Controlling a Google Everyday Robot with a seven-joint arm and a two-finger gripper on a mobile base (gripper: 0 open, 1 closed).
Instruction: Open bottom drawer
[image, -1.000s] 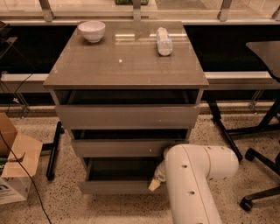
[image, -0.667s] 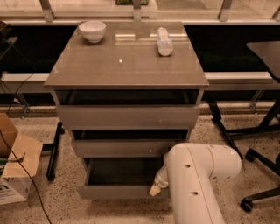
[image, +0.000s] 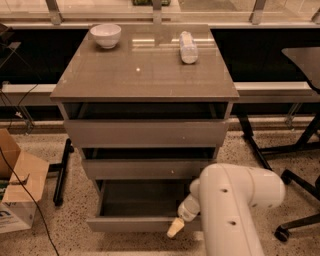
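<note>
The bottom drawer (image: 131, 223) is the narrowest grey-brown front, at the foot of the cabinet (image: 145, 80). It stands pulled out, and its dark inside (image: 142, 197) shows and looks bare. My white arm (image: 235, 200) comes in from the lower right. My gripper (image: 176, 227) is at the right part of the drawer's front edge, with one cream fingertip (image: 174, 228) showing against the front. The mid-width front (image: 147, 168) and the widest front (image: 146, 133) sit above it.
A white bowl (image: 105, 35) and a lying white bottle (image: 188, 47) rest on the cabinet top. A cardboard box (image: 17, 192) and cables lie on the floor at left. An office chair base (image: 295, 210) stands at right. A dark desk runs behind.
The bottom drawer has slid further out towards the camera, showing more of its inside. My gripper has moved towards the camera with its front edge.
</note>
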